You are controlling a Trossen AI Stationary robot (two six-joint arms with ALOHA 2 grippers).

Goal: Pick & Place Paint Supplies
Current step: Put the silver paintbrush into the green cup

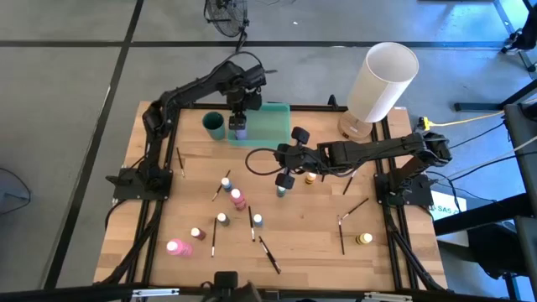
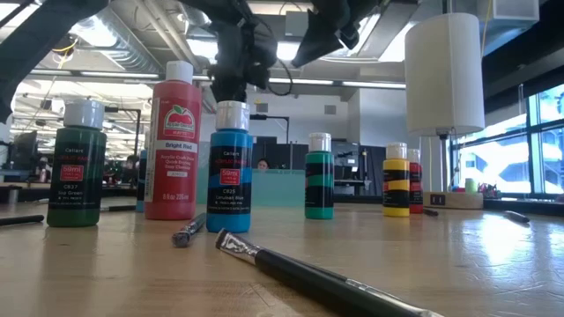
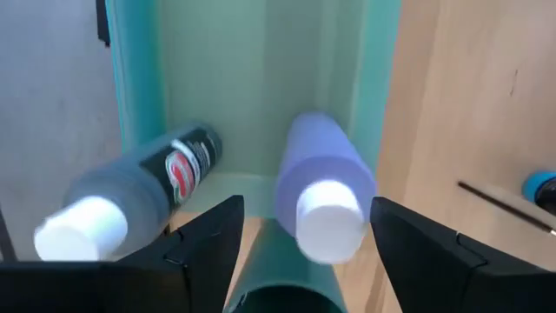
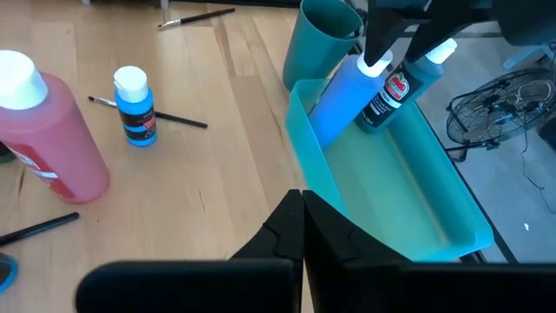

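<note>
Currently the purple bottle [image 3: 323, 187], white cap [image 3: 330, 220], leans tilted against the end wall of the green tray [image 1: 270, 122] at the desk's [image 1: 310, 243] far edge. Left gripper [image 1: 238, 118] sits over it, fingers [image 3: 204, 239] spread on either side of the cap, not pinching it. A black bottle [image 3: 143, 187] with a red-and-white label, also white-capped, lies slanted just beside it in the same tray. A teal cup [image 1: 214, 125] stands just beside the tray end.

Right gripper [image 1: 288, 174] hovers mid-desk, fingers pressed together, holding nothing, high above a small teal bottle [image 1: 281, 191]; an orange bottle [image 1: 310, 178] is just beside it.

Rest of the desk: big red bottle [image 2: 173, 141], blue bottle [image 2: 230, 167], dark green bottle [image 2: 77, 165], a pink one [image 1: 179, 247] standing upright, a yellow one [image 1: 364, 239] near the right edge, thin dark brushes [image 1: 270, 254] scattered between. White lamp [image 1: 382, 81] stands at the far right corner.
</note>
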